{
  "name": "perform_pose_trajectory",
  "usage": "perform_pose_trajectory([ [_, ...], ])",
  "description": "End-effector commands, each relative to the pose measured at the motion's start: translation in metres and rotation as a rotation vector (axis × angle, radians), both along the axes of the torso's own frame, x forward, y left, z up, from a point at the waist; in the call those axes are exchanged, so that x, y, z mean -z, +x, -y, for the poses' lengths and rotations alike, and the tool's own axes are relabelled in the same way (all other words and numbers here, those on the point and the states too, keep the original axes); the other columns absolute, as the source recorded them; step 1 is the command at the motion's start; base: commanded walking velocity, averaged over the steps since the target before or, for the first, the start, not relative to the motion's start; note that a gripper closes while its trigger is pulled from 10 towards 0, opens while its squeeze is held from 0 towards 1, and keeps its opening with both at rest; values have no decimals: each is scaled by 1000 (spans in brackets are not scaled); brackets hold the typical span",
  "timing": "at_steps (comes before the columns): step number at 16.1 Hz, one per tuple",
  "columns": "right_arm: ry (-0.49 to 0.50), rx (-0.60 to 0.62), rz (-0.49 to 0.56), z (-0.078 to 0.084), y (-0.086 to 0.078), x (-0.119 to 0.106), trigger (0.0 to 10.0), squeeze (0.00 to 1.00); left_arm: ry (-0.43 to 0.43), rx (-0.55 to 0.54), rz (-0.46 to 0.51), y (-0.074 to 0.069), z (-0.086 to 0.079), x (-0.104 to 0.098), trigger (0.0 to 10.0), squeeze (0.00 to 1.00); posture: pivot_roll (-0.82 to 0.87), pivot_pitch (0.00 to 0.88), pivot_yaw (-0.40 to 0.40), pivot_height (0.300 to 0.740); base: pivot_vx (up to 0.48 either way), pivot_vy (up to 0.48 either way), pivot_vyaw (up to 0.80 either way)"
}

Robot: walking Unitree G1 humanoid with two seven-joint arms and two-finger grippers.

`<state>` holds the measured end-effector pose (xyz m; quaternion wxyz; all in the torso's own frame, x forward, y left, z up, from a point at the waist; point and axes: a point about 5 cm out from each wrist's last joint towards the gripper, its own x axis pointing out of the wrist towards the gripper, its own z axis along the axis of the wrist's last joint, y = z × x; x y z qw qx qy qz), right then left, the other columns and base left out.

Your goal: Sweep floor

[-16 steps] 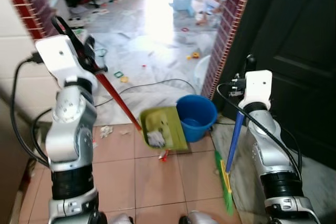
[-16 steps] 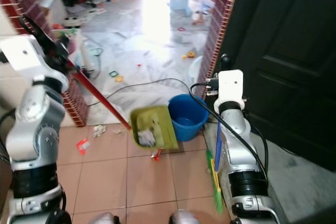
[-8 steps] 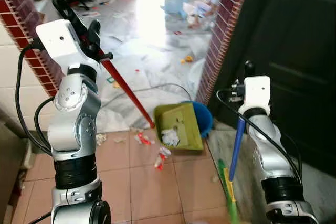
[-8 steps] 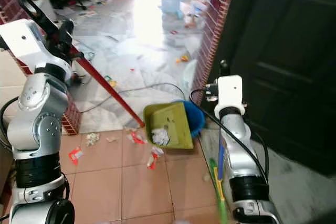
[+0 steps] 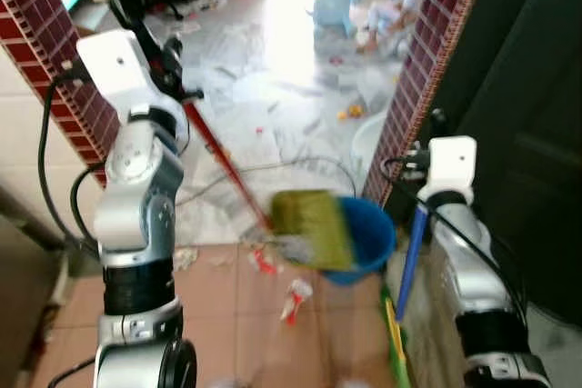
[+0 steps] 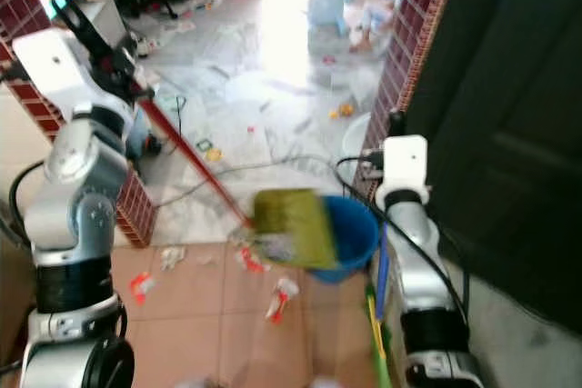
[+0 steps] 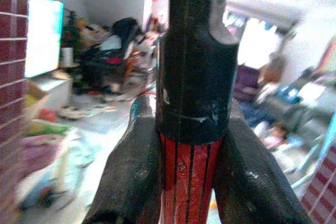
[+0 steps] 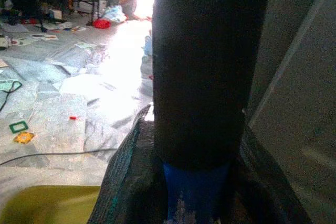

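Note:
My left gripper (image 5: 169,79) is shut on the red handle (image 7: 191,178) of a green dustpan (image 5: 312,226). The pan hangs tilted and blurred over the rim of a blue bucket (image 5: 367,241) on the floor by the brick pillar. My right gripper (image 5: 436,126) is shut on the black top of a broom's blue handle (image 5: 412,244). The broom stands upright at my right side, with its green bristles (image 5: 396,357) on the floor. Scraps of litter (image 5: 296,295) lie on the tan tiles in front of the bucket.
A dark door (image 5: 536,106) fills the right side. Brick pillars (image 5: 420,61) frame a doorway to a cluttered, brightly lit room. A black cable (image 5: 300,166) crosses the marble floor. More scraps (image 5: 185,257) lie on the tiles near my left side.
The dustpan has swung right and now hangs over the bucket's rim. The head view has shifted and blurred. The right arm still holds the broom upright.

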<state>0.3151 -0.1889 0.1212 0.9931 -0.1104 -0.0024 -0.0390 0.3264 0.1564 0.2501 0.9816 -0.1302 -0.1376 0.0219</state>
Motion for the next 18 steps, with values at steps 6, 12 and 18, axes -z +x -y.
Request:
perform_pose_trajectory([
  [6, -22, -36, 61, -8, 4, -14, 10000, 0, 10, -47, 74, -5, -7, -13, 10000, 0, -77, 11, 4, 740, 198, 0, 0],
  [12, -16, -44, 62, -10, 6, -15, 10000, 0, 125, -24, 85, 0, 12, -4, 10000, 0, -79, 11, 0, 740, 0, 0, 0],
  [18, -9, -46, 59, -14, 4, -14, 10000, 0, 152, 29, 182, 18, 62, -13, 10000, 0, -98, 10, 3, 740, 0, 0, 0],
])
